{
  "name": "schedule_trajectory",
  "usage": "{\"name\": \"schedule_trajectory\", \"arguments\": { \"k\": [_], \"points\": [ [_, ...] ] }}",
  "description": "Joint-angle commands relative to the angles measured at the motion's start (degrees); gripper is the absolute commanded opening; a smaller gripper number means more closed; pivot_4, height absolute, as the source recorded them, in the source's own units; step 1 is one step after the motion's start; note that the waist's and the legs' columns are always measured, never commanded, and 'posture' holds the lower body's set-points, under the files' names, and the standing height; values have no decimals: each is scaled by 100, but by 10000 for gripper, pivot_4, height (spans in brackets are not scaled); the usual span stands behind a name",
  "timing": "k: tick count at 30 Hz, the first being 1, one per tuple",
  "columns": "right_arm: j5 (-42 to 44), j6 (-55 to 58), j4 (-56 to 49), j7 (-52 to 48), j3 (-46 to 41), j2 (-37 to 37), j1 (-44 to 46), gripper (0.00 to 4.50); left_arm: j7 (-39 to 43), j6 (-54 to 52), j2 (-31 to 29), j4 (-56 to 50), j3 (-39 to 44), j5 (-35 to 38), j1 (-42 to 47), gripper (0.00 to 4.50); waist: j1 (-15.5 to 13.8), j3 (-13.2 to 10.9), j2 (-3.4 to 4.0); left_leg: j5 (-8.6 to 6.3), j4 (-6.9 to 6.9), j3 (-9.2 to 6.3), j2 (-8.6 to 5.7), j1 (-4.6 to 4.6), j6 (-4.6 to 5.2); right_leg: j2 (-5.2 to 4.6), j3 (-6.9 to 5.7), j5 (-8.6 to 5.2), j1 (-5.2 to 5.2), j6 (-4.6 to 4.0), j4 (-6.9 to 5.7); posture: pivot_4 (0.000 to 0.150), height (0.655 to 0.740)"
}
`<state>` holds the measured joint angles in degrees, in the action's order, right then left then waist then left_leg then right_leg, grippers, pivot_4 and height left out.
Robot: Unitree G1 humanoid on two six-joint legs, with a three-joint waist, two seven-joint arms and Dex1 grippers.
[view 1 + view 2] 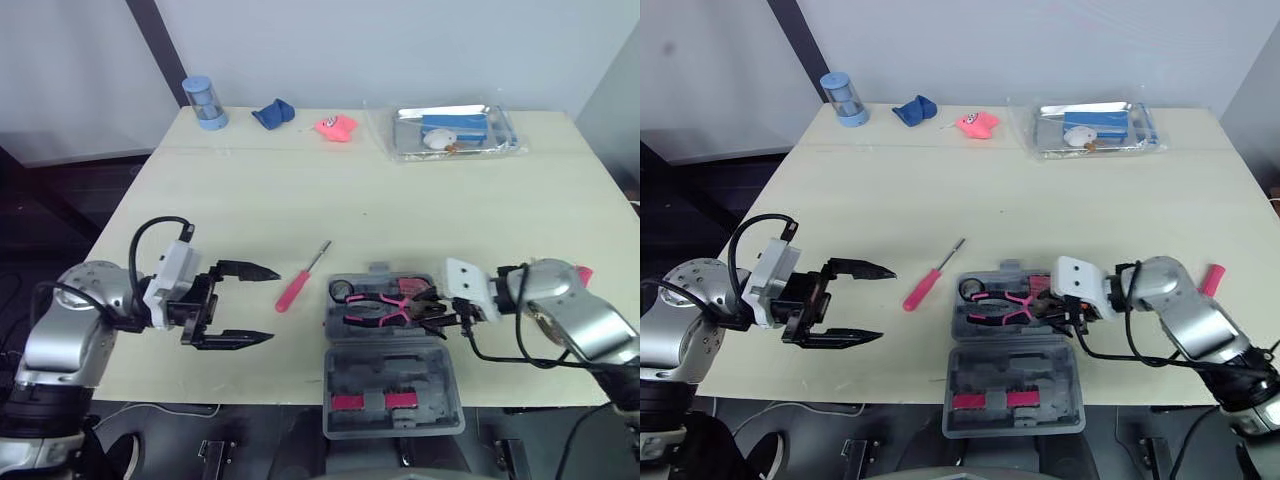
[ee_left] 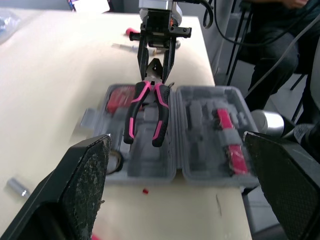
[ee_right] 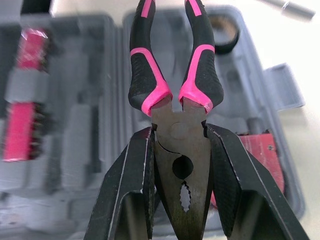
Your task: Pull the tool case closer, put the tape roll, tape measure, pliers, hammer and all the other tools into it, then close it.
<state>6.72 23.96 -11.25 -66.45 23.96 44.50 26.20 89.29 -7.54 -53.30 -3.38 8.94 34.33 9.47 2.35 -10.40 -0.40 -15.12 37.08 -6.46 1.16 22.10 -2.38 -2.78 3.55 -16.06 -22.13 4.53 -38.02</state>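
Tool case (image 1: 388, 372) was lying open at the table's (image 1: 250, 190) near edge, so you had it flat with the lid half sticking out past the edge toward the robot. Your right gripper (image 2: 156, 76) was clamped on the metal head of the pliers (image 1: 383, 310), coming in from the case's right side, with the pink-and-black handles pointing left across the tray half. I couldn't tell whether the pliers were resting in the tray or just above it. A dark tape roll (image 1: 343, 290) sat in the tray's far left corner, and a red item (image 3: 263, 156) I couldn't make out was in the tray just beside the pliers' head. The lid half had a couple of pink pieces (image 1: 370, 402) seated in it. Your left gripper (image 1: 274, 305) was off to the case's left, fingers spread wide and holding nothing, pointed at the case. The pink-handled screwdriver (image 1: 300, 280) lay on the table between that gripper and the case, near the case's far left corner. A pink handle (image 1: 1212, 278) poked out to the right of the case, behind your right arm.
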Motion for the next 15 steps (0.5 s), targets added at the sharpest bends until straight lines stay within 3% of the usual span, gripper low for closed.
{"name": "schedule_trajectory", "arguments": {
  "k": [1,15],
  "points": [
    [-230,84,-102,7,108,-70,224,9528,321,183,-169,48,61,23,78,45000,-1,0,0,0,0,0,0,1,0,0,0,0,-1,0,0,1500,7400],
    [-874,552,-192,107,644,-515,424,9528,321,550,-371,126,-156,33,-186,45000,16,-1,1,0,0,0,0,7,0,0,0,0,-12,0,-8,1500,7400]
  ]
}}
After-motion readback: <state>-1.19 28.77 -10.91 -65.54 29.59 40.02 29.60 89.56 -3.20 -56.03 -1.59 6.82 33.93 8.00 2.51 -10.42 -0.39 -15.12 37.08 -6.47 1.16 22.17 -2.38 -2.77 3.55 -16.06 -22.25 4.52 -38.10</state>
